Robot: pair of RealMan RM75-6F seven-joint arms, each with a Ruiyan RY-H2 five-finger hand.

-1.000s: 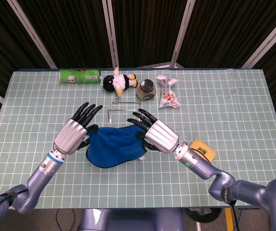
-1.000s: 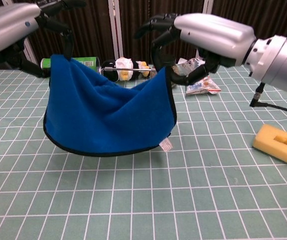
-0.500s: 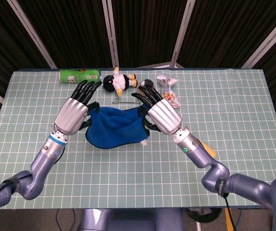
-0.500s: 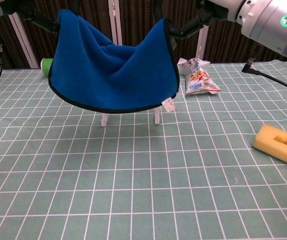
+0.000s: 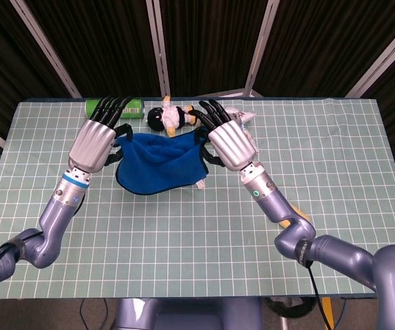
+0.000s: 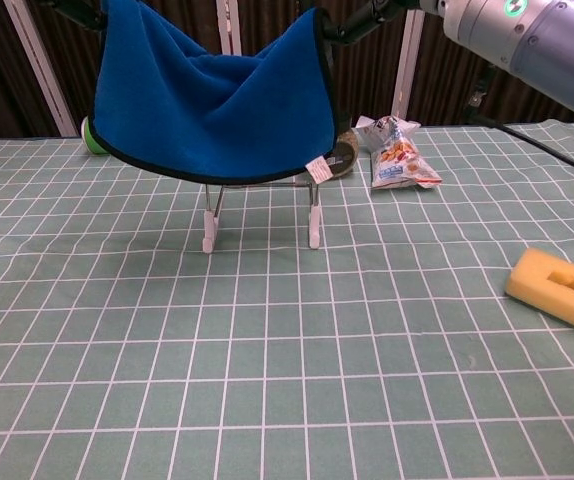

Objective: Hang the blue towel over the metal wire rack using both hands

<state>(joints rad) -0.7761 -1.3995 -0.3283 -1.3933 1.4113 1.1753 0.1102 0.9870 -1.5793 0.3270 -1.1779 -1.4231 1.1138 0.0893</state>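
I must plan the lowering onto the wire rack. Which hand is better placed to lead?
Neither clearly: the left hand and right hand each hold a top corner of the blue towel, level, above the metal wire rack. Lower both together.

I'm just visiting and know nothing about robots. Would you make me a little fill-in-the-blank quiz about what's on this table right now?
1. Both hands, the left hand and the right hand, hold up a towel whose colour is ____.
2. Under the towel stands the metal wire rack, its white-tipped feet on the ____.
3. The yellow sponge lies on the robot's ____ side of the table.
4. The towel has not yet been ____ over the rack.

Missing words: blue; table; right; hung
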